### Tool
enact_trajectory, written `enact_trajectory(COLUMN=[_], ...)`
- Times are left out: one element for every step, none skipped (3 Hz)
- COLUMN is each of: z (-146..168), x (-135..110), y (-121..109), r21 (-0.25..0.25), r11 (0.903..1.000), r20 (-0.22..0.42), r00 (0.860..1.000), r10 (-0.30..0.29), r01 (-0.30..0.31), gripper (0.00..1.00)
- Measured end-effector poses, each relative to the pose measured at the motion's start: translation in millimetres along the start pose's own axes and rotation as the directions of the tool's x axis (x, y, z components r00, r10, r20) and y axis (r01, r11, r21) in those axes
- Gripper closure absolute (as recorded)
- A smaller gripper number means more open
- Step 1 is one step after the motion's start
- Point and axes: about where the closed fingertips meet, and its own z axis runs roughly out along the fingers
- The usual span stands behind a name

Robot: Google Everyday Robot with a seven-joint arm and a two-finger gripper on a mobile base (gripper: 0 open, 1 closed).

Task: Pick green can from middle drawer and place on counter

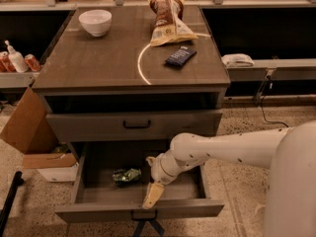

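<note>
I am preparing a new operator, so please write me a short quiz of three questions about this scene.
1. True or false: the green can lies on the counter.
2. Where is the gripper? A) resting on the counter; B) over the open middle drawer, beside the green can; C) out of view.
3. Which white dish stands on the counter?

Key: 1. False, it lies in the middle drawer. 2. B. 3. The bowl.
</note>
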Motion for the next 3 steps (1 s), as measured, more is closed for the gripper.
enact_trajectory(z=[7.3, 9.6, 9.7], x=[-13.4, -19.9, -19.9], y=[-20.8, -42.7, -42.7], r21=[0.064, 0.121, 0.121], r11=[0.9979, 0.9925, 0.9925], r20=[0.044, 0.089, 0.090], r00=[0.999, 0.996, 0.996], r10=[0.000, 0.000, 0.001], r01=[-0.003, -0.011, -0.011], gripper=[0.00, 0.00, 0.00])
